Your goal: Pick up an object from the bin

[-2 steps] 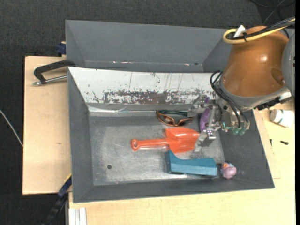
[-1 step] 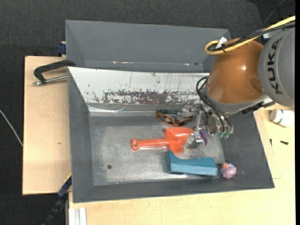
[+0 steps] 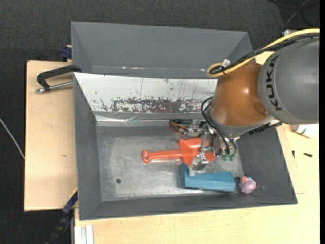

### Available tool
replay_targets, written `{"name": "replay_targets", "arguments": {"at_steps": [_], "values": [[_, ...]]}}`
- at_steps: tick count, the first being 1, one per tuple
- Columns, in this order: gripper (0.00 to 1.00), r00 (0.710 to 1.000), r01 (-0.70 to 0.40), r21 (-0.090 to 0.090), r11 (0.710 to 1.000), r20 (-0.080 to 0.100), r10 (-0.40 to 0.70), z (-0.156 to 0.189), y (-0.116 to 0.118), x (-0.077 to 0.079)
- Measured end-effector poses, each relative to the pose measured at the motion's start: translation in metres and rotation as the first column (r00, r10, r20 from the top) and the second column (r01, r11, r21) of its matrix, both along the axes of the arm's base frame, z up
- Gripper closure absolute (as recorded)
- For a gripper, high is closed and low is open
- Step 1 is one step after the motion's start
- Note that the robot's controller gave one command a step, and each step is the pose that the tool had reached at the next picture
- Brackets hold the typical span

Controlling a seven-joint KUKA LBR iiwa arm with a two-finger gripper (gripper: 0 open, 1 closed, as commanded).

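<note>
With the claw (image 3: 204,159), opening state indeterminate, low over the head of the orange scoop (image 3: 165,156) right of centre in the bin (image 3: 132,136), centre it on the head, clear of the blue block (image 3: 208,181).

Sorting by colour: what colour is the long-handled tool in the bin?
The long-handled tool is orange, seen best in the camera view.

Left of the orange long-handled scoop (image 3: 165,155) the bin (image 3: 119,154) floor is bare and open. Just in front of the scoop lies a blue block (image 3: 210,181), with a small pink thing (image 3: 248,185) beyond it to the right. Behind the scoop is a dark tangle (image 3: 179,127), and the end effector (image 3: 203,160) is over the scoop's head.
</note>
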State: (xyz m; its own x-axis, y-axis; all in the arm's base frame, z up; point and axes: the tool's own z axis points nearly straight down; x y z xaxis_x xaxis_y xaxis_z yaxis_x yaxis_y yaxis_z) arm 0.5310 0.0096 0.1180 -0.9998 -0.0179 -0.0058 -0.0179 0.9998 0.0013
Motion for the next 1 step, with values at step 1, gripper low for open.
{"name": "replay_targets", "arguments": {"at_steps": [1], "values": [[1.0, 1.0, -0.004, 0.0, 1.0, -0.004, 0.004, -0.0071, -0.0009, 0.0006]]}}
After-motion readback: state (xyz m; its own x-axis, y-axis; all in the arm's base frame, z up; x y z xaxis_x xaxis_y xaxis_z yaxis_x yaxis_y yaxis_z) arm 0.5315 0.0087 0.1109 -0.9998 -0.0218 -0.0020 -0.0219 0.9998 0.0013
